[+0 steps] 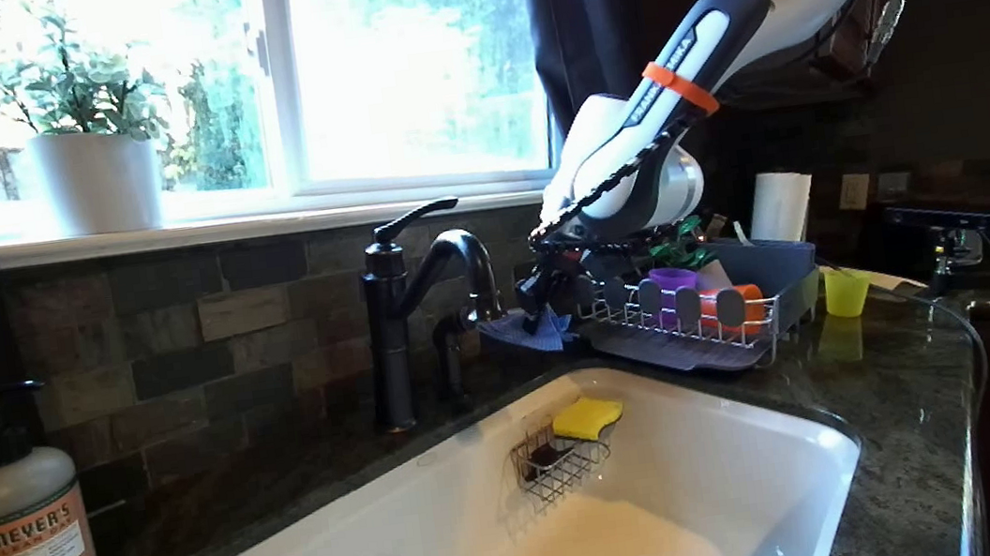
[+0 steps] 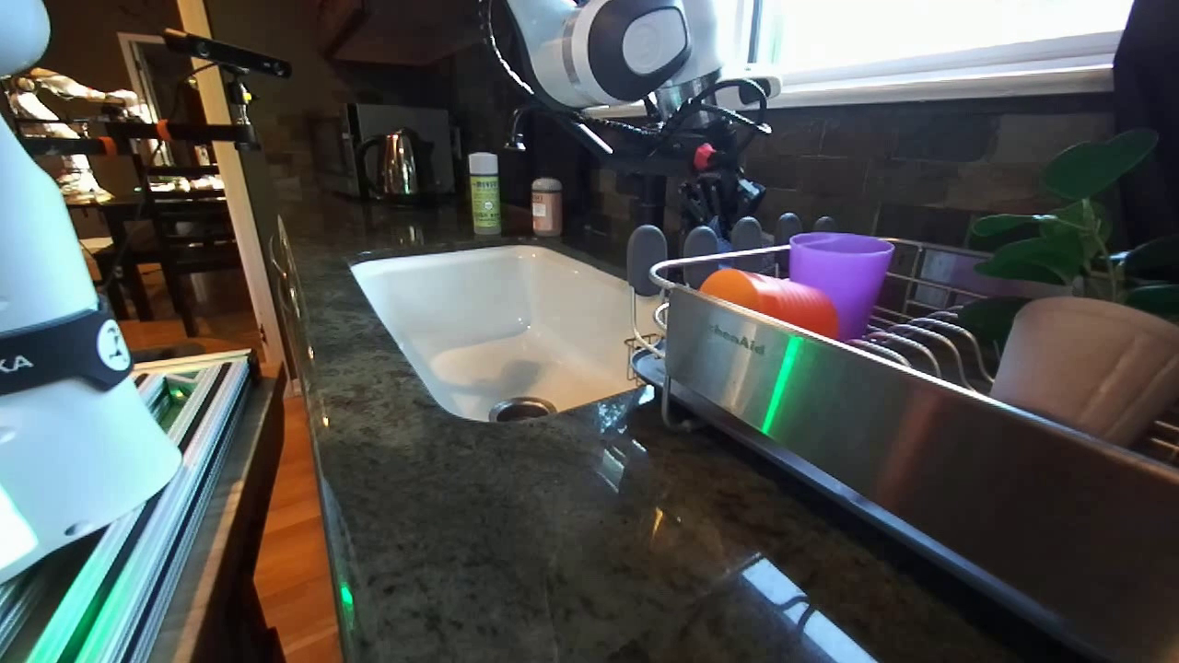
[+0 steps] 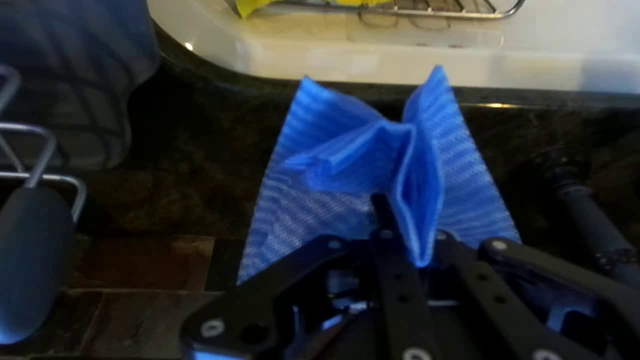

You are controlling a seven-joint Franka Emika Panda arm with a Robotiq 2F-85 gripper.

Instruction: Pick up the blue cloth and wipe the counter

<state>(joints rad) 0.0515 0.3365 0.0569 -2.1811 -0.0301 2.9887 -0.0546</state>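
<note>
Pinching a fold of ribbed blue cloth, the jaws hold it over the glossy stone counter; nearby, a wire basket bears a yellow sponge; beyond, a steel-sided rack holds a purple cup and an orange cup

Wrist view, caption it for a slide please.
The gripper pinches a fold of blue cloth beside the white sink.

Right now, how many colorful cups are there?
3: a purple cup and an orange cup in the dish rack, and a yellow-green cup on the counter beside it. Others may be hidden in the rack.
</note>
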